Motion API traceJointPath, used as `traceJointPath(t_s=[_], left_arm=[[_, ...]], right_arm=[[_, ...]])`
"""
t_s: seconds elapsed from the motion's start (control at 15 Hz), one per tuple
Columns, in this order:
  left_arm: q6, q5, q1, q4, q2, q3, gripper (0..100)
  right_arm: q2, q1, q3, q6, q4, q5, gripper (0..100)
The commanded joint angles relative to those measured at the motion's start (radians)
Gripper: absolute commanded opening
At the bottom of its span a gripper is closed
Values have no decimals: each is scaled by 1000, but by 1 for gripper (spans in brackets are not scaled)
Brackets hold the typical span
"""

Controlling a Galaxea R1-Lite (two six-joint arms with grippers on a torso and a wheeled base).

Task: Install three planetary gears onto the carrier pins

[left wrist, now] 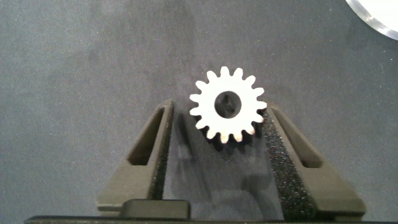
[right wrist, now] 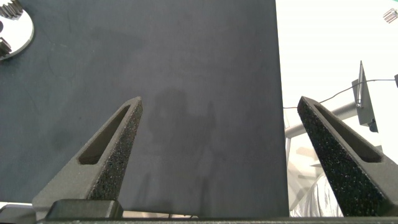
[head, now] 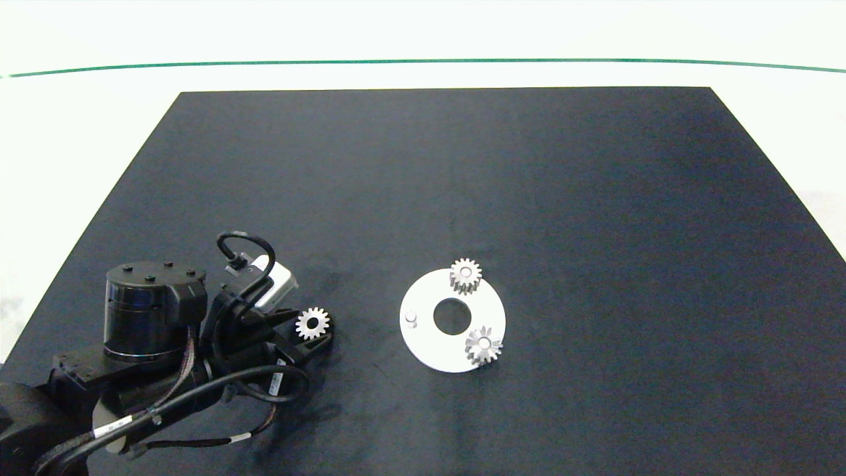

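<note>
Two silver planetary gears sit on carrier pins on the white disc, at its far side and its near right. One bare carrier pin stands on the disc's left side. The third gear lies flat on the mat, left of the disc. My left gripper is open astride it, one finger at the teeth and the other a little apart. My right gripper hangs wide open over the mat's right edge, out of the head view.
The black mat covers the table, with white table surface around it. The disc's rim shows in a corner of each wrist view. Cables loop around my left arm.
</note>
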Motion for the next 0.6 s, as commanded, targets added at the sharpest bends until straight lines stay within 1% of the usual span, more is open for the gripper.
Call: traceJointPath(t_s=[0.07, 0.6], left_arm=[[0, -1, -1, -4, -2, 1, 47], [1, -1, -1, -4, 3, 4, 32]], right_arm=[[3, 0, 0, -2, 3, -2, 100], [1, 2, -2, -2, 3, -2, 100]])
